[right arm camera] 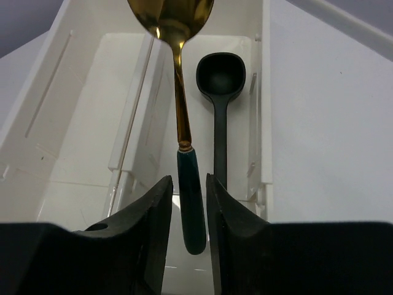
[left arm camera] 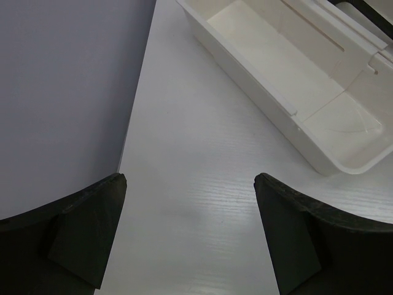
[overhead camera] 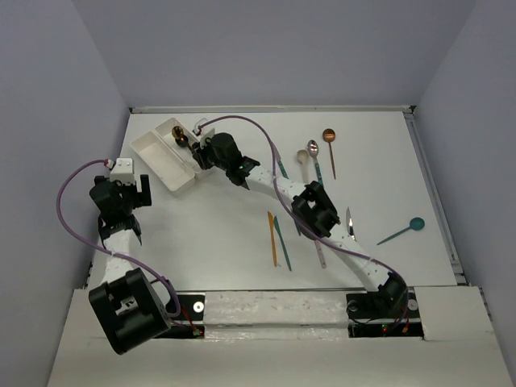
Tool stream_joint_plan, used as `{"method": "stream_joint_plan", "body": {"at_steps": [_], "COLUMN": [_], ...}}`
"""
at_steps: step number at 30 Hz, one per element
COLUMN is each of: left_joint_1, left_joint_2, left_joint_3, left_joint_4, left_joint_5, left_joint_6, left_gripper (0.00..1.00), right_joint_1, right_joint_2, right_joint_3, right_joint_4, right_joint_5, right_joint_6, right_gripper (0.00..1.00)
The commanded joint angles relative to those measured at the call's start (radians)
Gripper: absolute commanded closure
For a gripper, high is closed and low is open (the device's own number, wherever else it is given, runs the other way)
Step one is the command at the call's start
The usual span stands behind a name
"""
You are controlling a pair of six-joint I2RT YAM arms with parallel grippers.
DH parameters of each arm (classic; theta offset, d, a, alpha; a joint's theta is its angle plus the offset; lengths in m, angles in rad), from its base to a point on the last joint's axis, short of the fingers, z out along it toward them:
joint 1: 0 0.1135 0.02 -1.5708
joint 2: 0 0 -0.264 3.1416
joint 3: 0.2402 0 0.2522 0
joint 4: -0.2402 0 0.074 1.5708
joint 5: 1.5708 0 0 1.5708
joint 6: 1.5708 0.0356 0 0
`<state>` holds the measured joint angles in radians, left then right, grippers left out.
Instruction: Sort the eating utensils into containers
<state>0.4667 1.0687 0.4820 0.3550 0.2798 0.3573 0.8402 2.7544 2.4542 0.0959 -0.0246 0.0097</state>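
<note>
- Letting go of a gold metal spoon with a dark teal handle (right arm camera: 182, 117), the right gripper (right arm camera: 187, 187) has both black fingers opening at the sides of the handle.
- The spoon looks light, rigid and slim. Its polished stem and smooth handle are probably slippery, so the thicker teal handle, where it was held until just now, is judged a safer place to hold than the thin gold stem.
- The spoon's long axis runs straight ahead of the gripper, in line with the fingers. The bowl points away from the wrist and the handle end points back toward it.
- Below and ahead of the gripper lie the two long white plastic trays joined side by side (right arm camera: 266, 92). The spoon's axis runs along their length, which should suit laying it down flat.
- A matte black spoon (right arm camera: 220, 98) lies in the compartment to the right of the gold spoon in the wrist view. It is parallel to the gold spoon, with its bowl pointing the same way.
- The gold spoon is over that compartment, not over the dividing wall.
- The left gripper (left arm camera: 189, 203) is spread wide with nothing between its fingers. It sits over the white table (left arm camera: 184, 123), with the trays ahead of it and to its right.
</note>
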Motion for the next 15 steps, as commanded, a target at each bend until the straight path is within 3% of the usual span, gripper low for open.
{"method": "stream_joint_plan", "body": {"at_steps": [1,4,10,15], "left_joint_1": [0.006,0.006,0.006,0.006], "left_joint_2": [-0.029,-0.027,-0.021,-0.027], "left_joint_3": [-0.002,-0.003,-0.002,-0.006], "left_joint_4": [0.044,0.045,0.044,0.044], "left_joint_5": [0.001,0.002,0.004,0.010], "left_joint_6": [0.008,0.008,0.008,0.009], "left_gripper": [0.01,0.01,0.01,0.01], "right_joint_1": [0.011,0.011,0.011,-0.013], "right_joint_2": [-0.035,-0.045,-0.171,-0.526], "right_joint_3": [-0.004,-0.014,-0.089,-0.349], "right_joint_4": [0.042,0.042,0.021,-0.124], "right_joint_5": [0.051,0.048,0.104,0.163], "right_joint_6": [0.032,0.026,-0.046,-0.051], "right_gripper": [0.62,0.55,0.52,0.52]}}
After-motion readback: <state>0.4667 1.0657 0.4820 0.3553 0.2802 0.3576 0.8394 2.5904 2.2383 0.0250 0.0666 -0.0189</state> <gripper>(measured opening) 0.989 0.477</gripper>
